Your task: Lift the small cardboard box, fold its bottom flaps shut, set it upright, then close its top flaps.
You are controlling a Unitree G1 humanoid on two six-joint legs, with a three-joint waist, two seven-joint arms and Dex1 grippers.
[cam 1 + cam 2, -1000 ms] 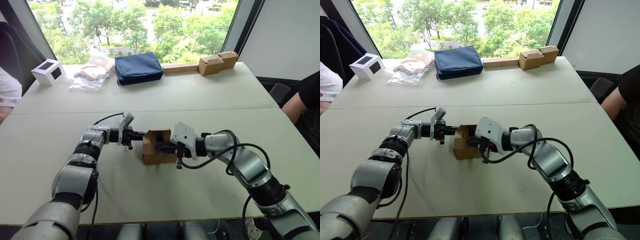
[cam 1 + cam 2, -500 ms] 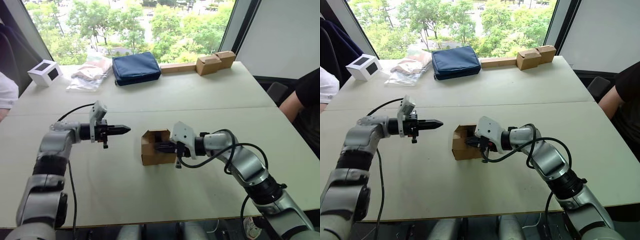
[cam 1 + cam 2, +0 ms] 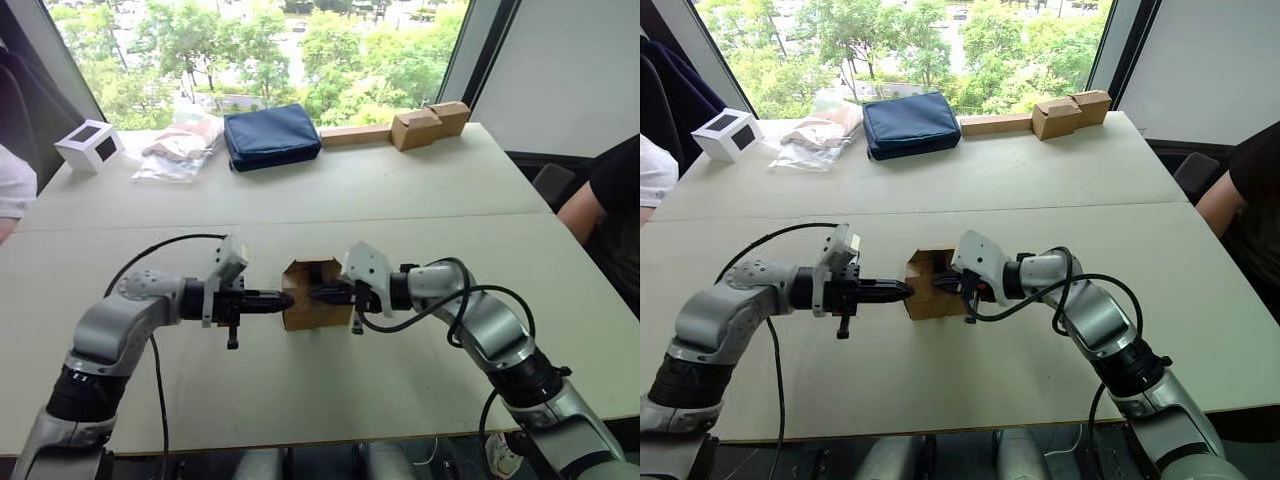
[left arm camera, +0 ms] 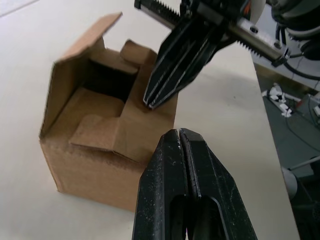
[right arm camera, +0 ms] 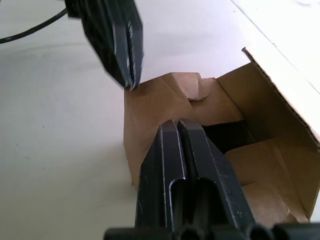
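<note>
Take the small cardboard box as your landmark: it stands on the table in front of you, roughly midway between the two arms, with its open side up. Well beyond it, along the far edge of the table, lie a blue pouch, a pair of paler boxes, a clear plastic bag and a white cube box.

Your left gripper points at the box from its left side, fingers pressed together with nothing between them, tips at the left wall near the top edge. Your right gripper comes in from the box's right side, also closed flat and holding nothing, its tip over the opening, on or just above the flaps.

The top flaps are only partly down. In the left wrist view one long flap stands up on the far side, while the shorter ones sag inward at a slant.

The risks from here, as I judge them:
- Neither gripper has a hold on the box, so a sideways push from one arm may slide or tip it unless the other braces it.
- If your right gripper presses a short flap too deep, that flap could drop inside and jam under the others.
- The standing flap may spring back if you fold it without pinning it.
- The two grippers are very close across the box and could strike each other.
</note>
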